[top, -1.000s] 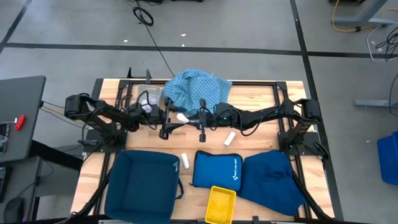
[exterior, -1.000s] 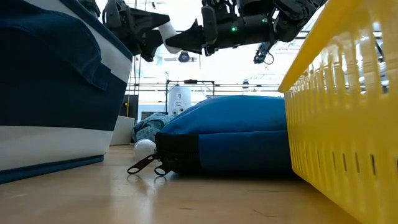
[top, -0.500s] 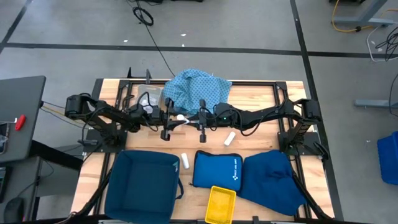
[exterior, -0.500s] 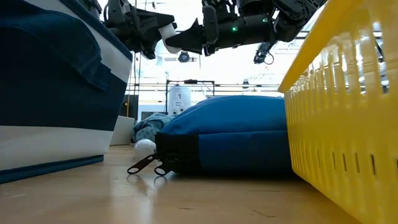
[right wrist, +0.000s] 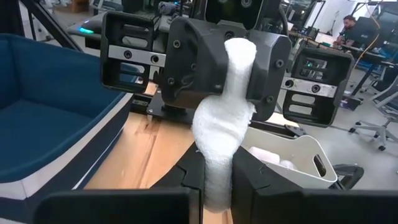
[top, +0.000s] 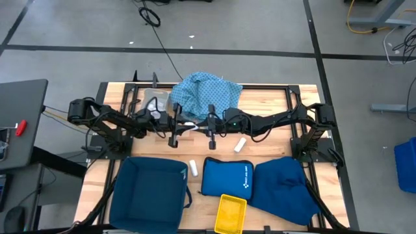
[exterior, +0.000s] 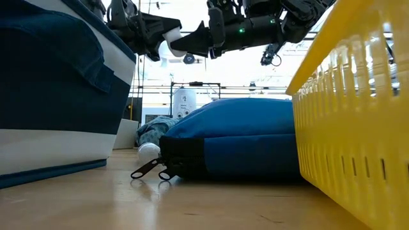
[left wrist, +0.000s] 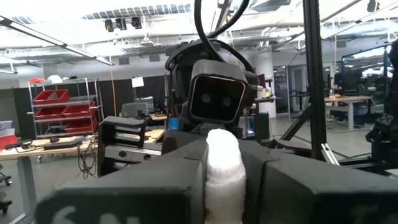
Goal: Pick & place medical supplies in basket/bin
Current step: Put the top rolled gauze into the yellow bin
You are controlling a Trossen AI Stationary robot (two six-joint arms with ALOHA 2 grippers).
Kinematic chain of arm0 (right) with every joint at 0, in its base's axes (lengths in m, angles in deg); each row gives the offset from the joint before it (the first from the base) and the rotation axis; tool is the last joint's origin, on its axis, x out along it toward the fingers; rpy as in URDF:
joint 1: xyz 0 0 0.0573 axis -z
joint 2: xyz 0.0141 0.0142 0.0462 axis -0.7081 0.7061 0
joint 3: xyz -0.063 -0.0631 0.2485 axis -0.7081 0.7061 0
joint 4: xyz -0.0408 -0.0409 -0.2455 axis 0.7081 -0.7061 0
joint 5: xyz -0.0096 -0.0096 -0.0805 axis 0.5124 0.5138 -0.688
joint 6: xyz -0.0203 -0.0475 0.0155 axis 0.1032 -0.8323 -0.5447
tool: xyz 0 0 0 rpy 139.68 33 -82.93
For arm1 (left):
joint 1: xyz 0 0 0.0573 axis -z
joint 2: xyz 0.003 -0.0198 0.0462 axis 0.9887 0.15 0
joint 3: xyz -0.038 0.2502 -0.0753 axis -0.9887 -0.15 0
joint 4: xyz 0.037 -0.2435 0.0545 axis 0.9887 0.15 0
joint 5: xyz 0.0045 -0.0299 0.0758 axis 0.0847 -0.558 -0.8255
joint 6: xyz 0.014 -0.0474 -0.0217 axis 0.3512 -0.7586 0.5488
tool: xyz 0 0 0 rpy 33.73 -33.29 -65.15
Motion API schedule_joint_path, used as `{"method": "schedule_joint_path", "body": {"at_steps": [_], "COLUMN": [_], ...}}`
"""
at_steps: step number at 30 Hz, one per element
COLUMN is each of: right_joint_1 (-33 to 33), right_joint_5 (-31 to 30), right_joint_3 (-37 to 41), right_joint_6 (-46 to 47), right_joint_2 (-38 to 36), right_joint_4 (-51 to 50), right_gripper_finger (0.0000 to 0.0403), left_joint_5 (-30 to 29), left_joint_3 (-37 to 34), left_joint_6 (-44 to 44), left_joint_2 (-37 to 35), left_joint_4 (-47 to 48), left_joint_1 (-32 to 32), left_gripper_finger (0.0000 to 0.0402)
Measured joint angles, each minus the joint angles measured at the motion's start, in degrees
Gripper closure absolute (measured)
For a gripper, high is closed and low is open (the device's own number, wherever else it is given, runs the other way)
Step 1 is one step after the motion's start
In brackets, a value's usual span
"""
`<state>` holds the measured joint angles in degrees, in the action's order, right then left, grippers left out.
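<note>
We see the light-blue cloth [top: 207,95] bunched at the table's far edge, the navy bin [top: 150,195] empty at front left. Mid-table, raised, left gripper [top: 177,127] and right gripper [top: 207,127] face each other, both clenched on one white roll [right wrist: 222,121]. Two more rolls [top: 240,144] [top: 193,168] lie on the table.

White roll [right wrist: 221,134], dotted light-blue cloth [top: 207,93], yellow basket [top: 231,214], navy bin [top: 149,193].
</note>
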<state>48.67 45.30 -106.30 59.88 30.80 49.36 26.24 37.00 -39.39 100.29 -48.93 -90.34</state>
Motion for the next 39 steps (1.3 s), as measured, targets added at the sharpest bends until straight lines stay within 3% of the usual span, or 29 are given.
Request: {"method": "schedule_joint_path", "body": {"at_steps": [4,12,18,25,39], "right_joint_1": [0.0,0.0,0.0,0.0,0.0], "right_joint_5": [0.0,-0.3,-3.1,-6.9,-6.9], "right_joint_3": [0.0,0.0,0.0,0.0,0.0], "right_joint_6": [0.6,1.5,1.5,2.0,6.1], "right_joint_2": [0.0,-0.1,-0.1,-0.1,-0.1], "right_joint_4": [-1.3,-3.5,-7.0,-14.3,-24.8], "right_gripper_finger": [0.0348,0.0202,0.0135,0.0118,0.0117], "left_joint_5": [0.6,1.5,2.7,5.7,8.9], "left_joint_3": [0.0,0.0,0.0,0.0,0.0], "left_joint_6": [0.1,0.1,0.0,0.2,3.5], "left_joint_2": [0.0,0.0,0.0,-3.7,-14.7], "left_joint_4": [1.0,1.6,2.3,8.0,25.2], "left_joint_1": [0.0,0.0,0.0,0.0,0.0], "left_gripper_finger": [0.0355,0.0355,0.0355,0.0355,0.0355]}}
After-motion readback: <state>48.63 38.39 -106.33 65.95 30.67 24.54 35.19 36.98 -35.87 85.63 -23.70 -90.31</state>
